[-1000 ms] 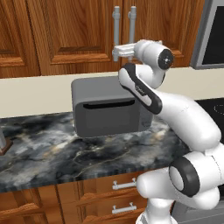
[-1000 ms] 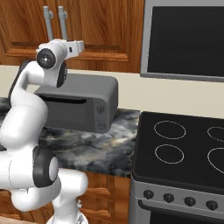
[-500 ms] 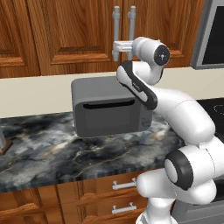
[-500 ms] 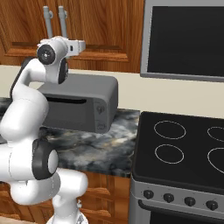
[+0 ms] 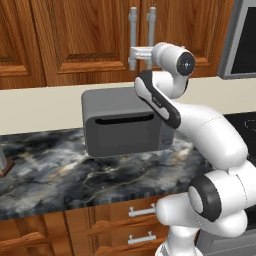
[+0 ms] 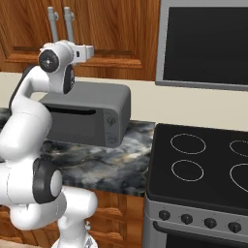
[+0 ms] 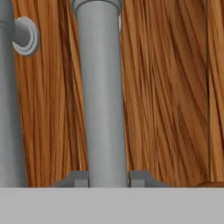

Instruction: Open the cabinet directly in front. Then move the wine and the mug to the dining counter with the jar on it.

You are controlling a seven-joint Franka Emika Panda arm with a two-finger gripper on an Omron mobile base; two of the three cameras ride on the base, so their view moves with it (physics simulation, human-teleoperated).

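Note:
The cabinet [image 5: 90,35] of reddish-brown wood hangs straight ahead with both doors closed, and it is also seen from the right side [image 6: 111,29]. My gripper [image 5: 134,52] reaches level to the lower part of its two grey bar handles. In the hand view the gripper [image 7: 109,179] is shut on one bar handle [image 7: 103,87], a fingertip [image 7: 78,178] pressed against each side. The second handle [image 7: 6,109] runs alongside it. The wine, the mug, the dining counter and the jar are out of view.
A dark grey toaster oven [image 5: 125,125] sits on the marble worktop [image 5: 50,175] under my arm. A black stove [image 6: 203,164] stands to the right, with a microwave [image 6: 208,41] above it. Drawers [image 5: 142,212] lie below the worktop edge.
The hand has pushed forward to the cabinet handle and the fingers have closed in from wide open onto the bar. The doors have not moved.

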